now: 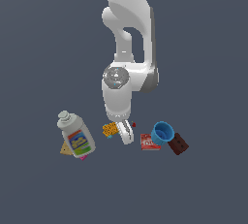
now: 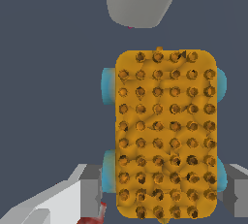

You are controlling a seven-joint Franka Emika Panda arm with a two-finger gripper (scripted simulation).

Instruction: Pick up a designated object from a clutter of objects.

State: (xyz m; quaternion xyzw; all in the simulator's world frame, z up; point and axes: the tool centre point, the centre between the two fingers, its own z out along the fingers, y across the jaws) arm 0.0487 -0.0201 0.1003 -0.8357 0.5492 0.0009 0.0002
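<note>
The gripper (image 2: 160,189) is spread around the orange block (image 2: 165,133), fingers not yet touching. Closing off-centre could tip it toward the bottle (image 1: 76,135) at nine o'clock

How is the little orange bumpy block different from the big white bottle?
The orange studded block is much smaller than the white bottle. The block is flat and orange with teal bits at its edges; the bottle is rounded, white, with a colourful label. The block sits by the end effector; the bottle lies apart. Both rest on the grey floor.
</note>
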